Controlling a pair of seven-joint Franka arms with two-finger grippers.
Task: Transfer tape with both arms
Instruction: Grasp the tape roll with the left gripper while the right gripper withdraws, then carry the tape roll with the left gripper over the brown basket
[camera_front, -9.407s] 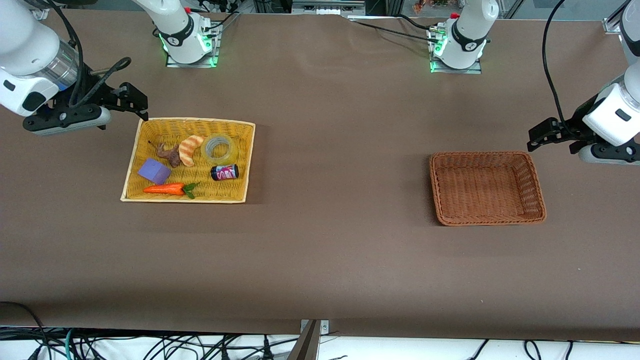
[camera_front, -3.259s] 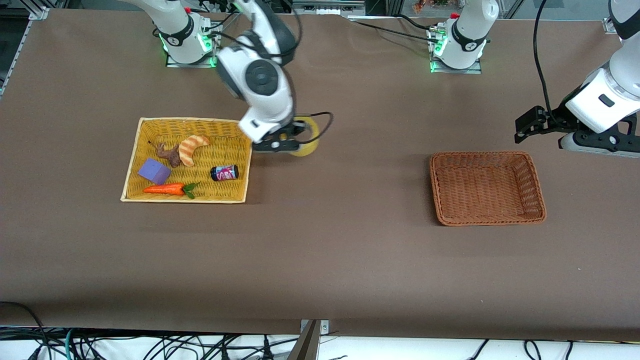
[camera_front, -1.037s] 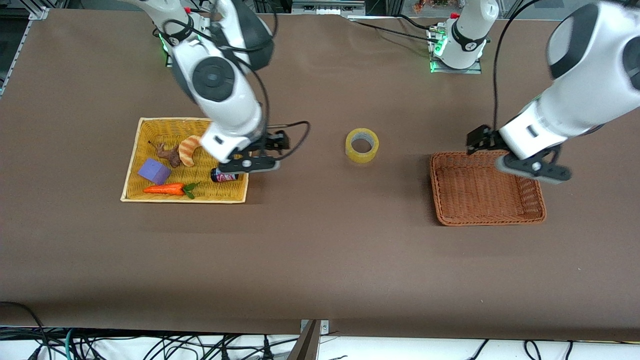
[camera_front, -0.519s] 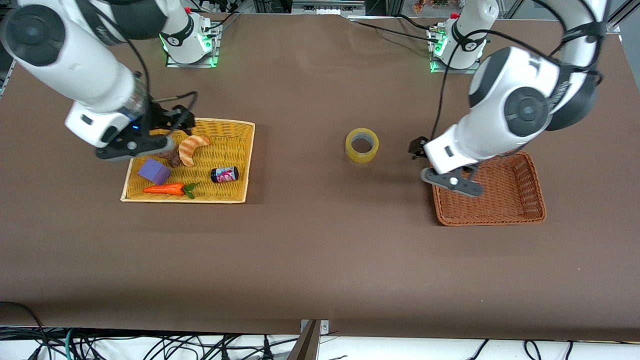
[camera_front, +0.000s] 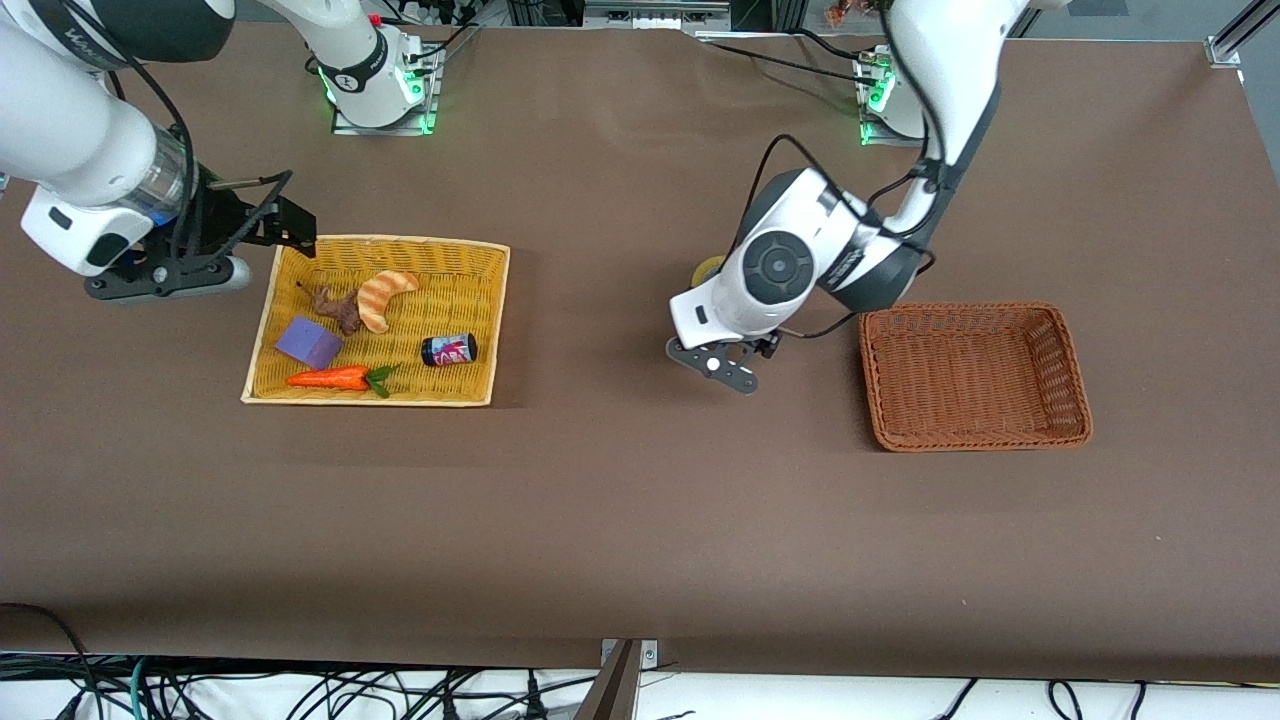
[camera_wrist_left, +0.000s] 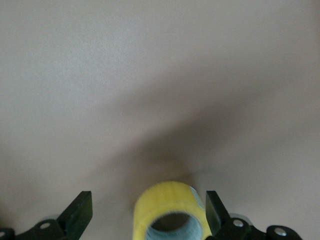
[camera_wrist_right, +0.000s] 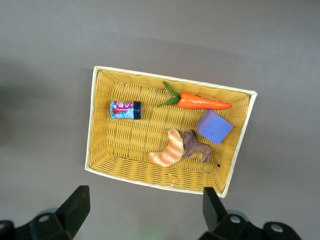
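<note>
Brown matte worktop (camera_front: 620, 520), cloth-like, faint creases. Brown wicker basket (camera_front: 975, 436) toward left arm's end, rectangular, tight weave.

Yellow woven tray (camera_front: 372, 398) toward right arm's end holds, near to far: orange carrot toy (camera_front: 330, 378) w/ green leaves, dark small can (camera_front: 449, 347), purple block (camera_front: 308, 342), brown animal figure (camera_front: 335, 306), striped croissant toy (camera_front: 382, 296).

Left gripper (camera_wrist_left: 147, 215) now well above the tape (camera_wrist_left: 170, 212), fingers (camera_wrist_left: 80, 212) spread wide, one each side of the roll, not touching. Tape: pale-yellow translucent ring, grey core, lying on worktop between tray and basket; in front view only a sliver (camera_front: 708, 268) shows past the left arm. 0.5 s ago that gripper was at the basket's edge, tape fully visible.

Right gripper (camera_front: 290, 222) open, empty, over worktop beside tray's farther corner; has pulled back off the tray.
</note>
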